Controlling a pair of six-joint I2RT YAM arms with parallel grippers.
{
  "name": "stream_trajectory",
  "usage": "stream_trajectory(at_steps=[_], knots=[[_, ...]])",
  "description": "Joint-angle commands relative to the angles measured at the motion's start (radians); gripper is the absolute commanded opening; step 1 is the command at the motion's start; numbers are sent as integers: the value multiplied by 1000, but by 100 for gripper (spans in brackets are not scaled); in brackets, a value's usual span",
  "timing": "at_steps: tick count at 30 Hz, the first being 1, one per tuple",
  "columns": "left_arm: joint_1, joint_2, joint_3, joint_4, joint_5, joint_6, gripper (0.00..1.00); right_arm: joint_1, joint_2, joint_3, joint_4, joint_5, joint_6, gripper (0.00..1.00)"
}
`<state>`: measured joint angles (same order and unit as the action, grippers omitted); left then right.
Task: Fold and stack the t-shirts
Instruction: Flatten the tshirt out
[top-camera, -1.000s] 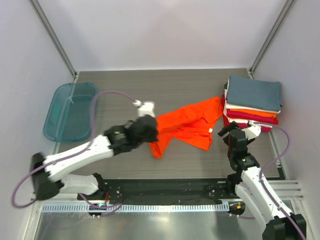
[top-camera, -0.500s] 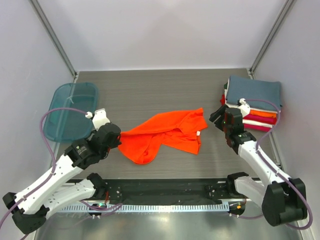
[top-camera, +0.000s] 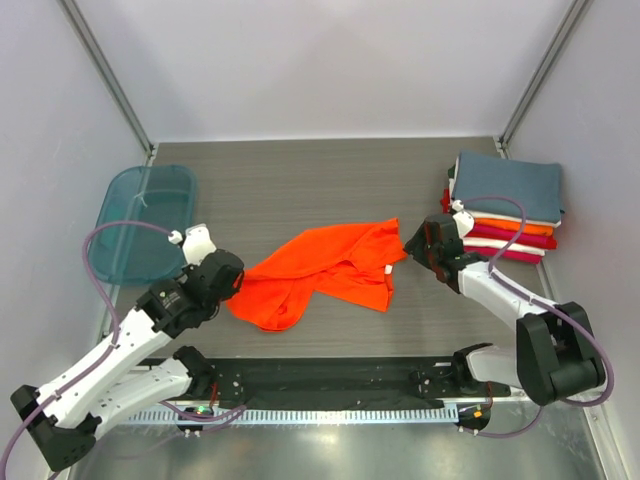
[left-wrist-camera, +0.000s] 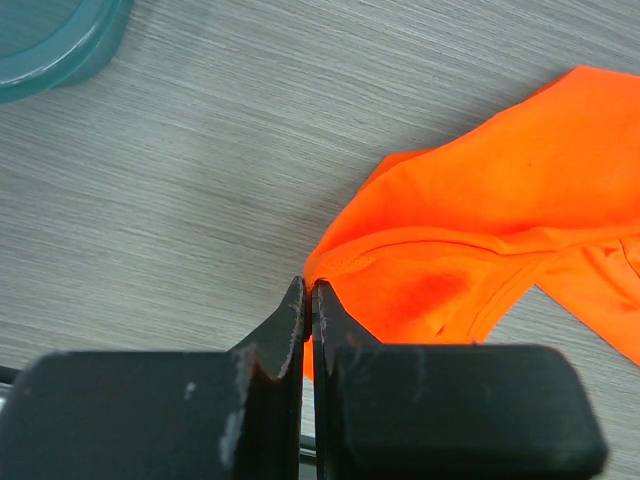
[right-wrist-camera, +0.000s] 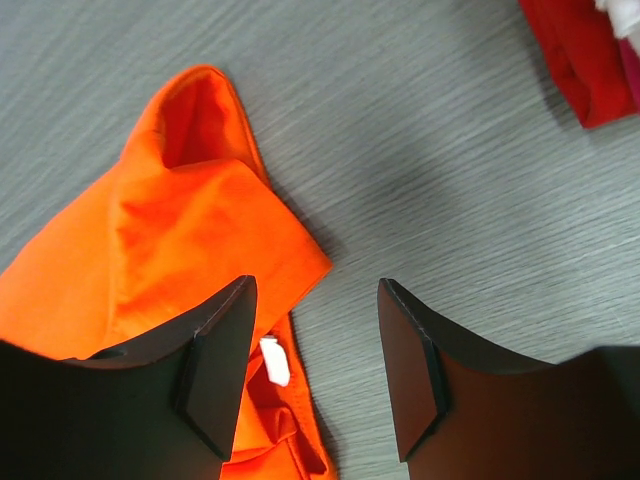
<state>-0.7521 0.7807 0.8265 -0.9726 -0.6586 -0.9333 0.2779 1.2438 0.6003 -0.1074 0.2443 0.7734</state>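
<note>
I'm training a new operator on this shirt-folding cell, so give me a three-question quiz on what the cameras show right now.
1. True or false: the left gripper is shut on an edge of the orange t-shirt.
2. Which colour is the top shirt of the folded stack? A white, B blue-grey, C crimson.
3. Fill in: the right gripper, at the orange t-shirt's right end, has its jaws ____.
Key: 1 true; 2 B; 3 open.
</note>
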Motion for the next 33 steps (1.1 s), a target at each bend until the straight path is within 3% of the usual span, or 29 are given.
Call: stream_trajectory(at_steps=[1, 7, 24, 30, 31, 33], knots=[[5, -20, -9, 51, -15, -10, 0, 3, 40, 35, 38, 1, 35, 57], [5, -35, -13, 52, -12, -12, 0, 3, 135, 39, 80, -36, 64, 54], [5, -49, -30, 75, -7, -19, 0, 18, 212, 23, 173, -25, 119, 43], [5, -46, -33, 86, -12, -13, 0, 18, 249, 49, 169, -60, 109, 17], [5, -37, -32, 86, -10, -13, 0, 18, 249, 56, 164, -62, 107, 2], [5, -32, -26, 83, -13, -12, 0, 18, 227, 62, 155, -57, 95, 1]])
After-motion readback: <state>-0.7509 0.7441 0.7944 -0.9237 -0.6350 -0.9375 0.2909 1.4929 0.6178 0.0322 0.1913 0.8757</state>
